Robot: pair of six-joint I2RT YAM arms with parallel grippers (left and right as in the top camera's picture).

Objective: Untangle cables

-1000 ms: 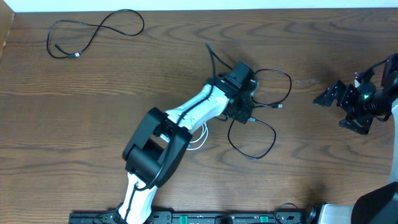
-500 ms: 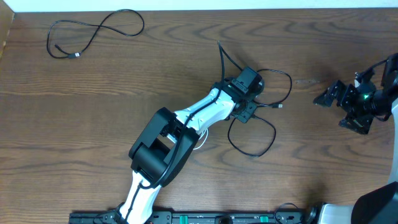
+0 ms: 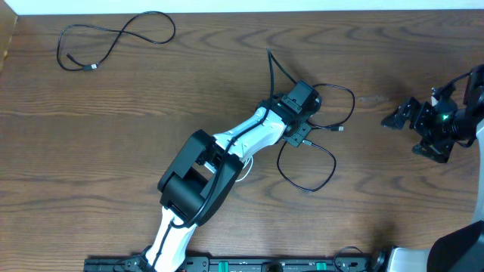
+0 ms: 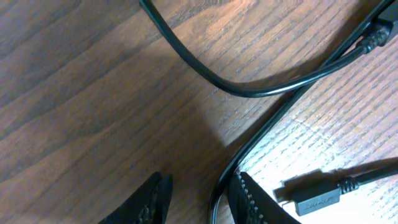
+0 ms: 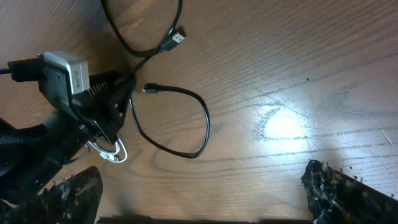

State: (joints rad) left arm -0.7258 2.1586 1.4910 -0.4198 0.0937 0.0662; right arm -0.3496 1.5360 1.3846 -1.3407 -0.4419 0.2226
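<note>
A long black cable point(image 3: 333, 162) lies looped at the table's middle, one end pointing to the right. My left gripper point(image 3: 301, 136) is low over it. In the left wrist view its fingers point(image 4: 202, 177) stand apart with a strand of this cable point(image 4: 249, 92) between them, close against the right finger, and a plug point(image 4: 311, 196) beside it. The white coiled cable point(image 3: 246, 168) is mostly hidden under the left arm; it also shows in the right wrist view point(image 5: 109, 151). A second black cable point(image 3: 113, 41) lies alone at the far left. My right gripper point(image 3: 407, 134) is open and empty at the far right.
The right wrist view shows the black loop point(image 5: 186, 124), the left gripper point(image 5: 93, 106) and its own wide-open fingers point(image 5: 202, 186) over bare wood. The robot base rail point(image 3: 249, 264) runs along the front edge. The table's far edge point(image 3: 242, 10) is at the top.
My left gripper has moved a little right and away, and the arm's own wire swung right with it. Over the last half second it barely moved. The right arm has not moved.
</note>
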